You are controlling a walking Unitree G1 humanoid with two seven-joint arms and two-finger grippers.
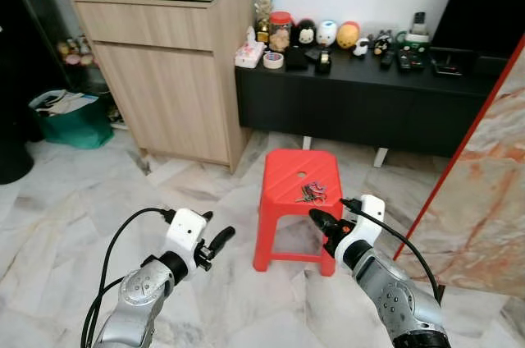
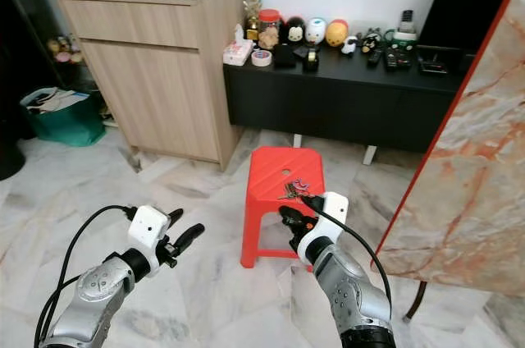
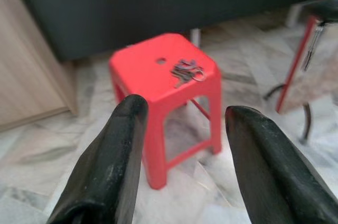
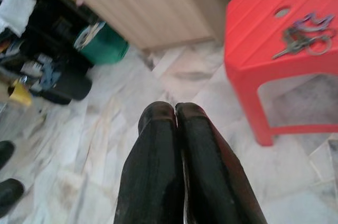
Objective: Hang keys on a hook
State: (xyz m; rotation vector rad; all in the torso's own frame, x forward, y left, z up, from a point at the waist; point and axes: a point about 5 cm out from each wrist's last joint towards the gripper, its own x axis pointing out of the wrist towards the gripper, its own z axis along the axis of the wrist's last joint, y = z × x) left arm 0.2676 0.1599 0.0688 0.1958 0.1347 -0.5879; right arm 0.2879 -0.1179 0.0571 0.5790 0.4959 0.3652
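Observation:
A bunch of keys (image 1: 312, 193) lies on top of a red plastic stool (image 1: 283, 200), toward the right of its near side and beside a small hole in the seat. My right gripper (image 1: 317, 217) is shut with nothing in it and hovers at the stool's near right corner, just short of the keys; in the right wrist view its fingertips (image 4: 175, 109) are pressed together, with the keys (image 4: 302, 39) off to the side. My left gripper (image 1: 215, 230) is open and held left of the stool above the floor. Its view looks between its spread fingers (image 3: 127, 129) toward the keys (image 3: 186, 71).
A light wooden cabinet (image 1: 172, 77) stands at the back left, with a low black console (image 1: 369, 106) holding several figurines beside it. A marble-patterned panel with a red edge (image 1: 492, 192) leans at the right. A green bag (image 1: 70, 122) sits far left on the marble floor.

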